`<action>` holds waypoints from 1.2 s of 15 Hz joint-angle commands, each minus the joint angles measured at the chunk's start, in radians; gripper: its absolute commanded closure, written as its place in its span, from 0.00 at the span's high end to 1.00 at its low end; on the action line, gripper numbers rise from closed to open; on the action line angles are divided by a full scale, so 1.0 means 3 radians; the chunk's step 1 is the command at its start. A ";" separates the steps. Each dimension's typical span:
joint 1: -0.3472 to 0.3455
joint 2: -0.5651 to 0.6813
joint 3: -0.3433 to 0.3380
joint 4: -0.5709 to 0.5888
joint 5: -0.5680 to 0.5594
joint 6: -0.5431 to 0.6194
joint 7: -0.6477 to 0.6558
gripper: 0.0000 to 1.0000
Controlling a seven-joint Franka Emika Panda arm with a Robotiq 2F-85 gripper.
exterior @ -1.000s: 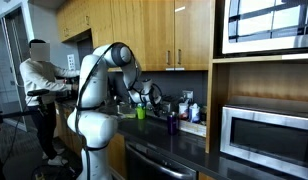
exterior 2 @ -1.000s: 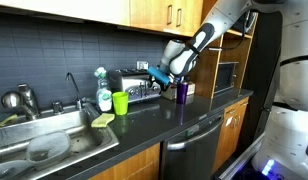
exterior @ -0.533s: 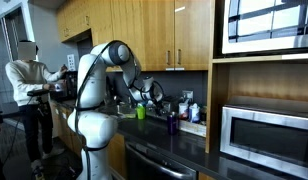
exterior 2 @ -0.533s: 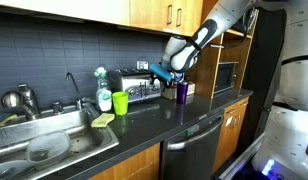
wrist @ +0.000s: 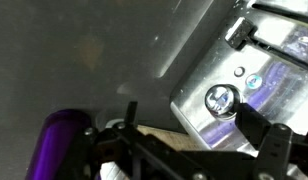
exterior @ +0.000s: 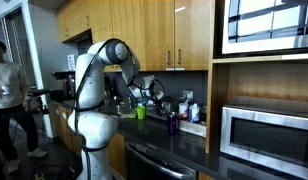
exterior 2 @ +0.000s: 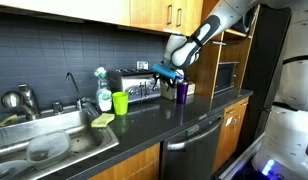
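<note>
Against the frame a second ago, we see the gripper has risen a little and drifted towards the cabinets, while the toaster and the purple cup sit where they were. In the exterior view with the microwave, the person has walked away from the counter and now stands at the picture's edge.

The gripper hangs in the air over the end of the toaster nearest the purple cup, and touches neither as far as we can see. Something blue shows at its tip, but we cannot tell whether that is a held thing or part of the fingers. The jaws stand wide open. The wrist view shows dark gripper parts and the purple cup along its lower edge.

The toaster is a shiny metal box standing against the dark tiled wall on the black counter. In the wrist view we see its side with a round knob. The purple cup stands upright just beside it. A green cup stands at the toaster's other end, towards the sink.
</note>
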 commanded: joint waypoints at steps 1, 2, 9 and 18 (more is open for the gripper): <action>-0.0116 -0.0251 0.0132 -0.0110 0.0207 -0.0344 -0.0447 1.00; -0.0134 -0.0296 0.0148 -0.0117 0.0238 -0.0446 -0.0551 1.00; -0.0195 -0.0628 0.0284 -0.0195 0.0577 -0.1175 -0.1434 1.00; -0.0238 -0.1056 0.0308 -0.0253 0.0923 -0.2220 -0.2978 1.00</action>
